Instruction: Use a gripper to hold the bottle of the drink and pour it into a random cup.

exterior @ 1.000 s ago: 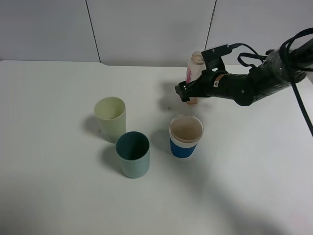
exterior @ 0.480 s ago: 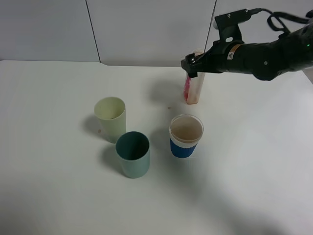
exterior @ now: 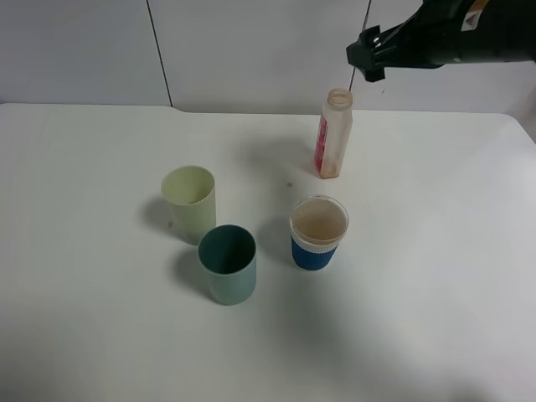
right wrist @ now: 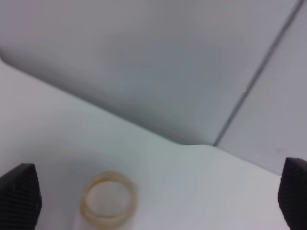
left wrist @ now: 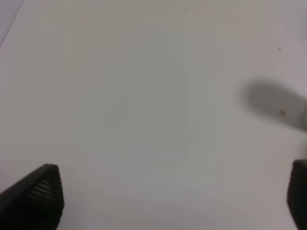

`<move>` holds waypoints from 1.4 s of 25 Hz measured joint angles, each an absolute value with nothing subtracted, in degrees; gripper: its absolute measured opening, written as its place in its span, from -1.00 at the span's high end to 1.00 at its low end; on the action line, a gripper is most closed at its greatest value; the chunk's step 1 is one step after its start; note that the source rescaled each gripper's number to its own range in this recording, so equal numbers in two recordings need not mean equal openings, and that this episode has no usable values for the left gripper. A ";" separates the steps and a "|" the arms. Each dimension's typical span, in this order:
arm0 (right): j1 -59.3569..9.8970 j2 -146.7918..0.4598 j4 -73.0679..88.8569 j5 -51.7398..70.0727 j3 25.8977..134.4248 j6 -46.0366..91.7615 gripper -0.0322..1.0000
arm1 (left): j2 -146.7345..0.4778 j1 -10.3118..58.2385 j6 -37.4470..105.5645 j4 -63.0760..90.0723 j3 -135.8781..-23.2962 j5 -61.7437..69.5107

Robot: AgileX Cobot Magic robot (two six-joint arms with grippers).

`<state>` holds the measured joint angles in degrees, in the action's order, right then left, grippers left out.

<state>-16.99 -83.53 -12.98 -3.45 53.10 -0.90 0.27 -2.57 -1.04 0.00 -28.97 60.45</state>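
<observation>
The bottle (exterior: 333,134), clear with a pink-red label and no cap, stands upright on the white table (exterior: 435,251), toward the back right. My right gripper (exterior: 366,55) hangs above and just right of the bottle's neck, apart from it. In the right wrist view the gripper (right wrist: 156,196) is open, with its fingers (right wrist: 19,194) far apart and the bottle's open mouth (right wrist: 109,199) below between them. The pale yellow-green cup (exterior: 188,201) stands upright at the middle left. My left gripper (left wrist: 168,196) is open over bare table and is out of the high view.
A dark teal tumbler (exterior: 227,262) stands just in front of the pale cup. A blue-sleeved clear cup (exterior: 318,232) stands in front of the bottle. A grey panelled wall (exterior: 251,50) runs behind the table.
My right gripper has risen from around the bottle's body, past its neck, to above and right of it. The bottle stays standing in place. The cups have not moved.
</observation>
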 joint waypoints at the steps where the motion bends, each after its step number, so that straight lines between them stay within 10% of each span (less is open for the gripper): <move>1: -16.11 -82.61 -13.27 -2.02 53.10 -0.90 -1.00 | 0.27 -2.57 -1.04 0.00 -28.97 60.45; 17: 3.55 -58.83 -14.80 12.90 48.53 -1.87 -1.00 | 0.27 -2.57 -1.04 0.00 -28.97 60.45; 35: 4.32 -16.48 -10.84 30.45 31.91 3.03 -1.00 | 0.27 -2.57 -1.04 0.00 -28.97 60.45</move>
